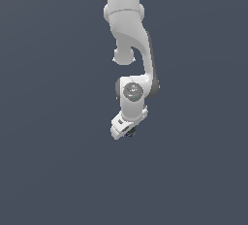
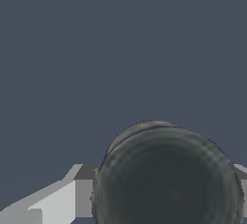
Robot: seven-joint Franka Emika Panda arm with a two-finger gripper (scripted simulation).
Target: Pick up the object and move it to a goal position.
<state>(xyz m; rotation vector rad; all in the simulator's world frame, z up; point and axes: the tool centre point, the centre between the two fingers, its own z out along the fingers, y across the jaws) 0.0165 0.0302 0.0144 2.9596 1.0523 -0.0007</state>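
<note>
Exterior view: my arm (image 1: pixel 131 40) comes down from the top edge, white w/ grey joints, over a plain dark slate-blue ground (image 1: pixel 48 170). Wrist is bent so the claw (image 1: pixel 127 131) sits at the arm's lowest point, tilted toward the exterior view's left. A small dark blob, the can-like object, shows at the claw's tip, tucked against the white hand body on the side toward the exterior view's right. It's much smaller than the hand. Fingers themselves are too small to separate in this view.

Wrist view: object (image 2: pixel 166 177) fills a large part of the frame, close to the lens. Dark, nearly black, round, w/ faint concentric sheen and a paler rim along its upper edge. One finger (image 2: pixel 83 194) is seen, grey on top and light on the face, touching the object's side. A sliver of the other finger (image 2: pixel 241 184) shows at the object's opposite side, by the frame edge. So the object sits between the two fingers, both pressed to it: claw is wide, clamped on the object. Behind it only the same flat slate-blue ground (image 2: pixel 96 49).

Whether the object is lifted off the ground or resting on it: can't tell, no shadow or contact line visible in either view.
</note>
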